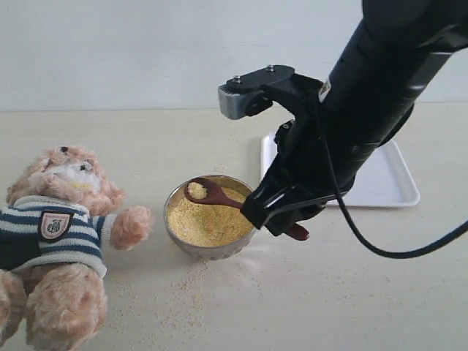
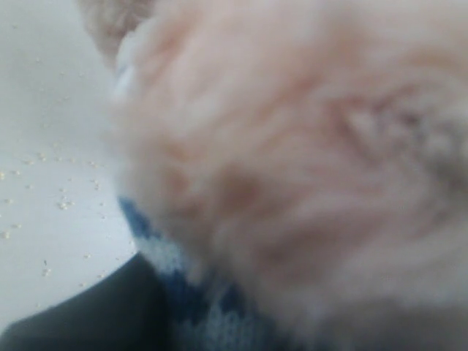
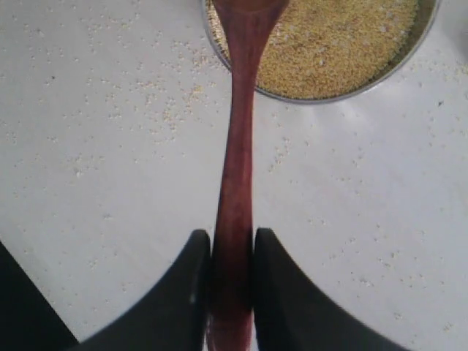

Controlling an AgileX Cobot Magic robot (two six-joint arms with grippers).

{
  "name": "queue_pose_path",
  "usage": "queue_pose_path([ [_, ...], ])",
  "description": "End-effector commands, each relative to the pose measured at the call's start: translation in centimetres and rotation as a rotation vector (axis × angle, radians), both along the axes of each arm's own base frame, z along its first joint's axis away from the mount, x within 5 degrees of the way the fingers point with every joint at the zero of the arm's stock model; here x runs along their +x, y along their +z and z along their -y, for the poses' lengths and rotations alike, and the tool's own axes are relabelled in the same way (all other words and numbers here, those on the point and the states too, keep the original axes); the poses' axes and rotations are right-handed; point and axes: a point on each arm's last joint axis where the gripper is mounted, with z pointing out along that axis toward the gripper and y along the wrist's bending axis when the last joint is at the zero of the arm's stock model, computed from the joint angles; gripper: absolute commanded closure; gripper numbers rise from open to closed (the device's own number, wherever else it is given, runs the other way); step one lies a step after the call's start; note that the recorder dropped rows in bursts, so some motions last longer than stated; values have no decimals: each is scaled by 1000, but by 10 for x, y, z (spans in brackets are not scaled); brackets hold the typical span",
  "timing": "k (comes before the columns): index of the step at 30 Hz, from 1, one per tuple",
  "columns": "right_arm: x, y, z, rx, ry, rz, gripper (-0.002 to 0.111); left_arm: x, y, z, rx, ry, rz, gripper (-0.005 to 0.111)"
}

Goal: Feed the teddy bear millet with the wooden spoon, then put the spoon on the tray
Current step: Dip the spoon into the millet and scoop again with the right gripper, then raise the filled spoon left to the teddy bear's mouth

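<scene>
**Op 1:** Right tool (image 3: 232,245) is clamped on the wooden spoon (image 3: 238,146), with both fingers pressed flat against the handle close to its end. That far-back grip leaves you the whole length free for reaching.

**Op 2:** What's nearest me?

**Op 1:** The teddy bear (image 1: 58,219), on its back at the front left of the surface (image 1: 329,292), face up. You'll have to carry each spoonful across to its muzzle. The left wrist view is filled with blurred fur and a strip of striped shirt, so your left arm is right against the bear, probably to steady it. I cannot tell whether that tool is open or gripping.

**Op 2:** And further in?

**Op 1:** Loose grains (image 1: 183,289) lie scattered in front of the steel bowl (image 1: 206,251), so I'd expect spills if you tilt. One paw reaches toward the bowl without touching it. The spoon's scoop sits over the millet (image 1: 205,223) at the rim, hollow side up. I can see that it carries a load.

**Op 2:** The tray?

**Op 1:** The tray (image 1: 387,183) is farthest back, partly hidden behind your right arm. It's on the spoon arm's own side, so the put-down should be a short swing.
</scene>
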Motion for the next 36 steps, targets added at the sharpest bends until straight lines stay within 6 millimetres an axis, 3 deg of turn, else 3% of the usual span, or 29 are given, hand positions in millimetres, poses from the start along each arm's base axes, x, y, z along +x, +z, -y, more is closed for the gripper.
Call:
queue_pose_path([
  [1, -4, -1, 11, 13, 7, 17, 108, 1, 3, 1, -23, -1, 22, 102],
  [12, -8, -2, 6, 30, 28, 13, 108, 1, 2, 0, -21, 0, 21, 102],
  [25, -22, 41, -41, 53, 164, 184, 108, 1, 2, 0, -21, 0, 21, 102],
  [36, -21, 44, -84, -6, 242, 248, 108, 1, 3, 1, -23, -1, 22, 102],
])
